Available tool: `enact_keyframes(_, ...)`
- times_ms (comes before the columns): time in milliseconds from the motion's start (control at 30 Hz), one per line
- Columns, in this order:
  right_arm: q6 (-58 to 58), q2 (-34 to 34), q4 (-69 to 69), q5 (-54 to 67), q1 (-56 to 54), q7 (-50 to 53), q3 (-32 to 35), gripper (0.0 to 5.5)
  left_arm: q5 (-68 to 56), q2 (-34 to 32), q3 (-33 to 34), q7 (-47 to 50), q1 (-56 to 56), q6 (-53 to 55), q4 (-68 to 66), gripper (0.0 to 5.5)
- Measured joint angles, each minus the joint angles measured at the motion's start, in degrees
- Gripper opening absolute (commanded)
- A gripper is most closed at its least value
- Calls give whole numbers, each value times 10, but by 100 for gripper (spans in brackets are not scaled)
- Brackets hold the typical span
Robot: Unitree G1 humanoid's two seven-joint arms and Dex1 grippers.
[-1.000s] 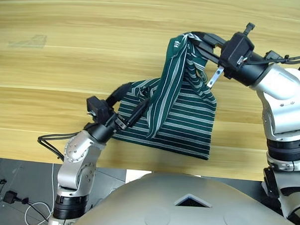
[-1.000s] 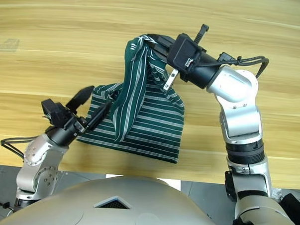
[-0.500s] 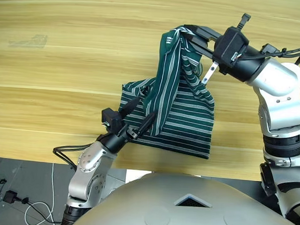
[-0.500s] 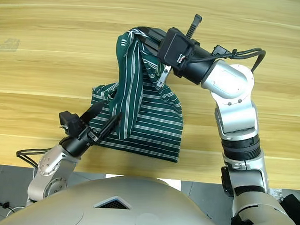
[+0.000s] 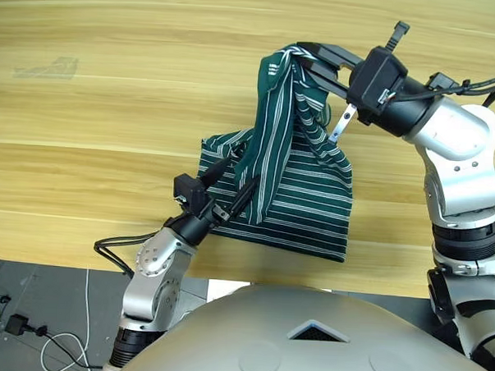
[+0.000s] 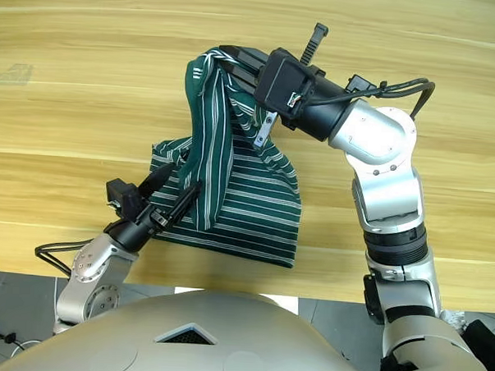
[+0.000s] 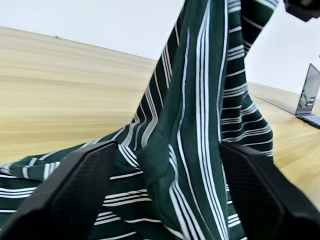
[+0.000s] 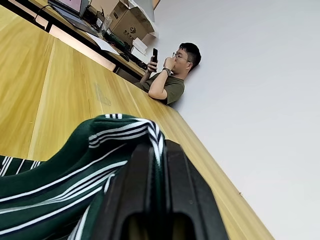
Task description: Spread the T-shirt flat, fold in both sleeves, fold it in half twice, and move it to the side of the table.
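**Left eye view.** The T-shirt [image 5: 301, 184] lies bunched on the table [image 5: 111, 106], close to the near edge and right of centre. The right gripper [image 5: 307, 55] is clamped on a fold of the cloth and holds it raised over the far side of the heap. A twisted band of fabric hangs from this grip. Its long axis runs from the far, raised end down toward the near left. The left gripper [image 5: 235, 182] sits at the lower end of the band with its fingers parted.

**Right eye view.** The same layout applies. The left gripper [image 6: 179, 191] is low and near. The right gripper [image 6: 230, 60] is high and far. The left arm is the closer one to the band's free end.

**Left wrist view.** The hanging band of the T-shirt [image 7: 200, 100] stands between the two spread fingers [image 7: 80, 185] and rises steeply away from them. Judgement: closing here should catch the band. Contact with the pads cannot be confirmed.

**Right wrist view.** The fingers [image 8: 135, 190] are pressed together with striped cloth [image 8: 75, 165] pinched between them and draped over their tip.
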State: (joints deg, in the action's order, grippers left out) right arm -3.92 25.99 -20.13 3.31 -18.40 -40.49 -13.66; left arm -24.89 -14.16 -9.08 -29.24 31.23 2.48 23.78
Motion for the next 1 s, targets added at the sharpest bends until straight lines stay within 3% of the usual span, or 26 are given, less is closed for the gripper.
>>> enact_keyframes(433,0,-4,-3,0,-3,-1,-2,4,0,10,8,-14,-16,-5,-34,191)
enact_keyframes(733,1,-5,-3,-1,-3,-1,-2,4,3,10,7,-18,-16,-13,-34,27)
enact_keyframes(800,2,-5,-3,-2,-3,0,-2,4,3,10,8,-19,-16,-13,-34,4)
enact_keyframes(1000,9,-5,10,-3,-3,4,-2,4,3,0,41,-21,-21,-19,-30,1)
